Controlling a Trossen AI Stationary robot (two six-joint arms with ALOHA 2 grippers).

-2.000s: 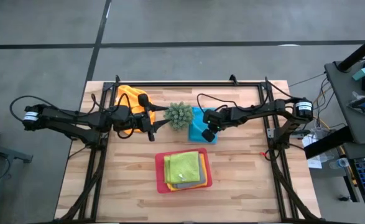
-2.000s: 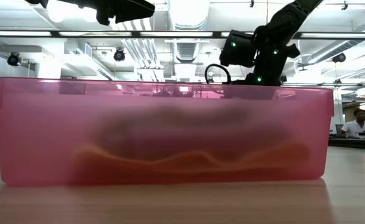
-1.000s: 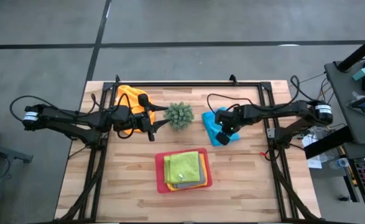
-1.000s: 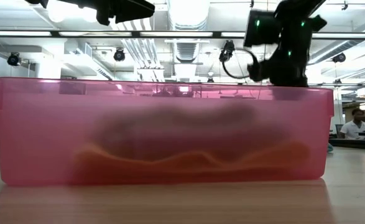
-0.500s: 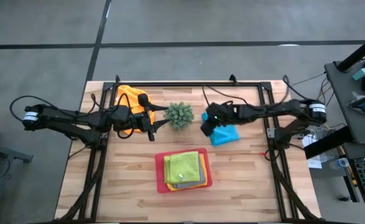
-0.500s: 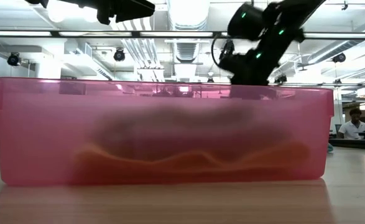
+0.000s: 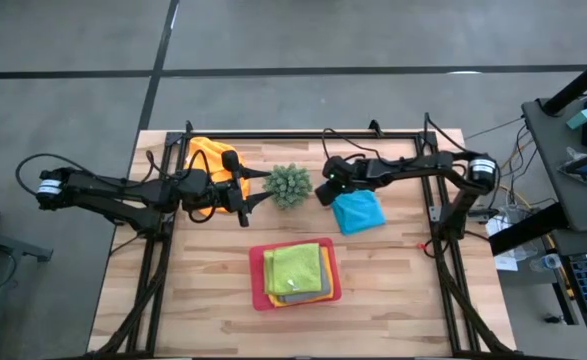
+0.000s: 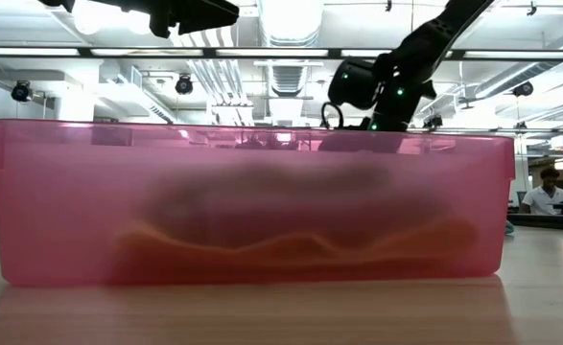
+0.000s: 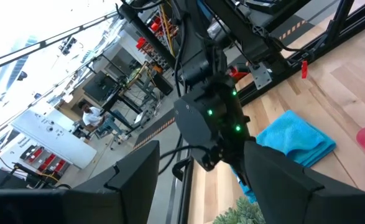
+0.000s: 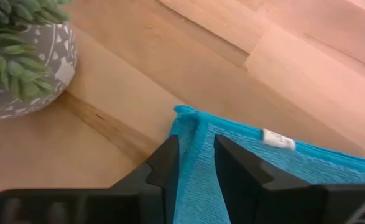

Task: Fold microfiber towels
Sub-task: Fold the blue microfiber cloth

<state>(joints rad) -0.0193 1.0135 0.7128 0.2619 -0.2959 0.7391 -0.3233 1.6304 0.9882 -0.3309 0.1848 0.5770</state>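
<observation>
Left tool (image 7: 241, 196), fingers apart, hangs left of centre beside the crumpled orange microfibre towel (image 7: 205, 152), while the right tool (image 7: 325, 192), fingers a little apart, straddles the folded light blue fuzzy towel's (image 7: 358, 211) edge right of centre on the wooden worktop (image 7: 393, 290).

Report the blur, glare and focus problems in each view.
Low view: translucent pink plastic tray fills the frame, its contents only blurred shapes; ceiling lights glare. Left wrist view: bright, washed-out background. Right wrist view: soft focus on the light blue microfiber towel. High view: evenly lit.
</observation>
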